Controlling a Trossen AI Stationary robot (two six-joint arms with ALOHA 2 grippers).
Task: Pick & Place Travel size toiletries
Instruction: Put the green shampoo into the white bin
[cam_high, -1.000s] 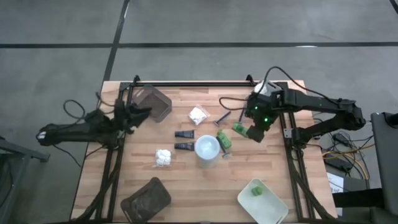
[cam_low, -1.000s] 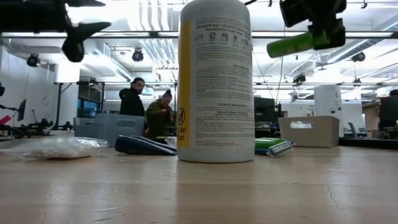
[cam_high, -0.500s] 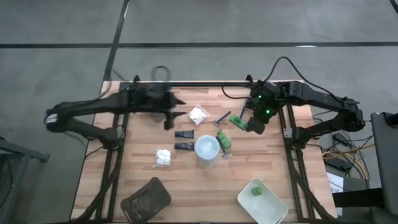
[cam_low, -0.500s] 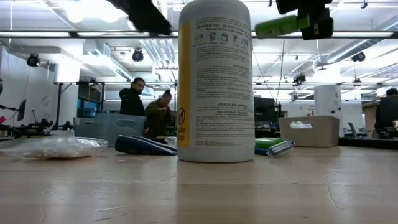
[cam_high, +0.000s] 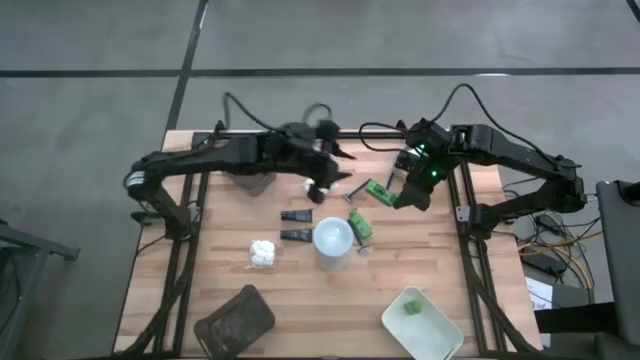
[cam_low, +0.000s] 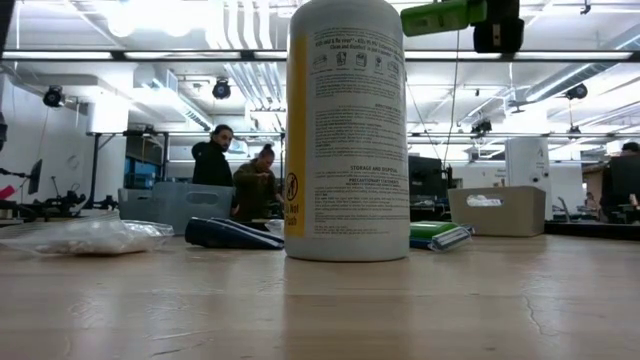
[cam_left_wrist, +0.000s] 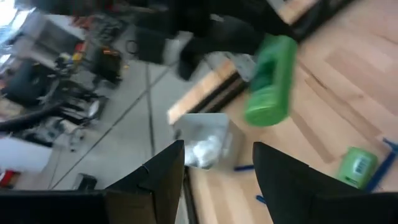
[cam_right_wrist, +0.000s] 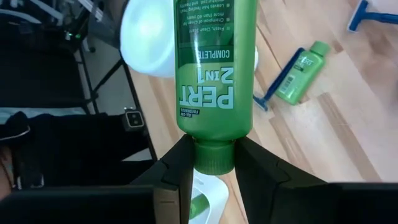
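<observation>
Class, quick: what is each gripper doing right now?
Left gripper: open, empty, above the table's far middle.
Right gripper: shut on the green bottle, held in the air.

Bright overhead lighting; blurred left-wrist view.

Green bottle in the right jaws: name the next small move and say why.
Probably hand the green bottle to the left gripper near the table's far middle. The right gripper holds it by the cap, lifted clear of the table, and the open left gripper is coming in toward it.
</observation>
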